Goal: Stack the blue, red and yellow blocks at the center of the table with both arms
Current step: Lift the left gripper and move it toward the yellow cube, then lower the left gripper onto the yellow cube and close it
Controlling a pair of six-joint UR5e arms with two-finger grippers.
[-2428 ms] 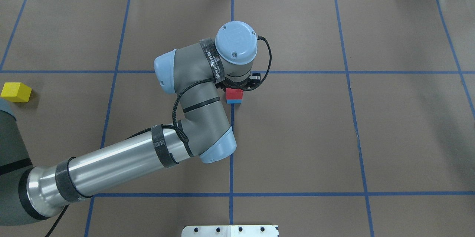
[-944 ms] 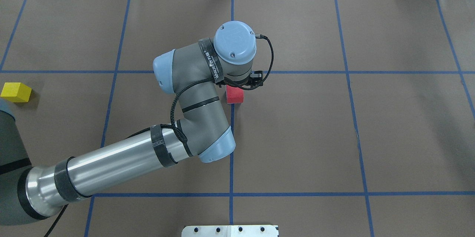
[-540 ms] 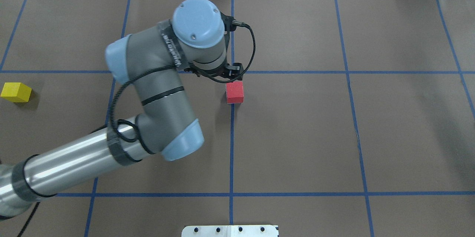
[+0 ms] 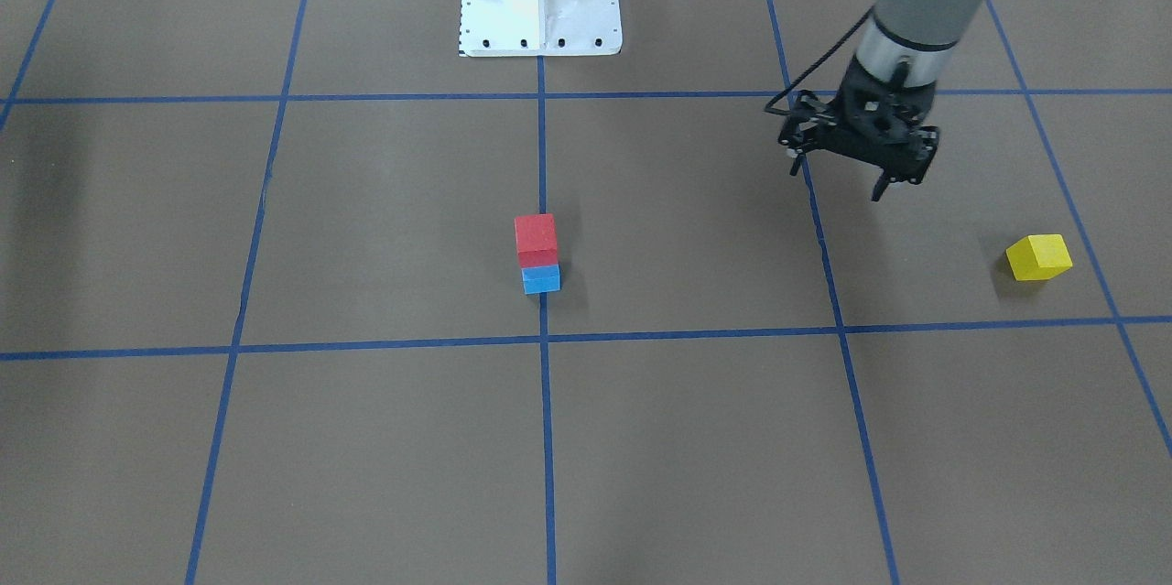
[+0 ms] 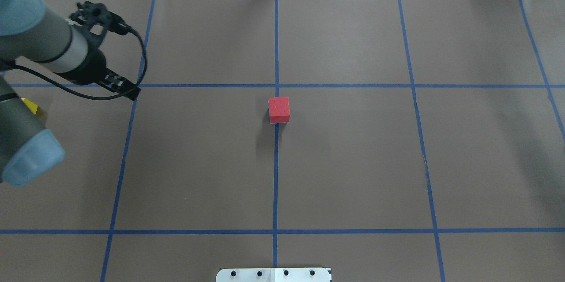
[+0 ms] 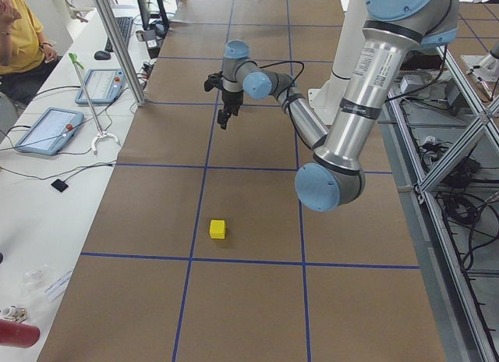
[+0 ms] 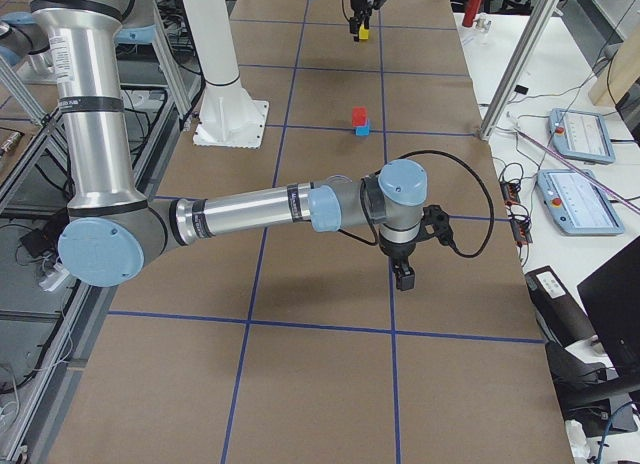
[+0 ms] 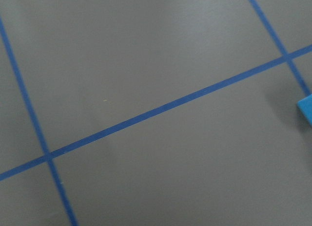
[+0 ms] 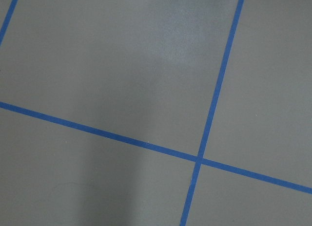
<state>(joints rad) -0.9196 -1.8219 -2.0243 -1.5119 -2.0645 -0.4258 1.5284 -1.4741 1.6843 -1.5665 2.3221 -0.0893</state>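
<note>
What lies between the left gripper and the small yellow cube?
Nothing. In the front-facing view, only bare brown table paper separates the left gripper from the small yellow cube.

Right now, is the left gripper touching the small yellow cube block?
Apart. The front-facing view shows the left gripper in the air, a plain gap separating it from the small yellow cube block.

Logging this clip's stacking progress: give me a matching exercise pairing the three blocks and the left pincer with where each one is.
1 red block
2 blue block
3 yellow block
4 left pincer

A underneath, on the table at its centre
B open, empty, in the air
C on top of another block
D alone, on the robot's left side

Pairs: 1-C, 2-A, 3-D, 4-B
</note>
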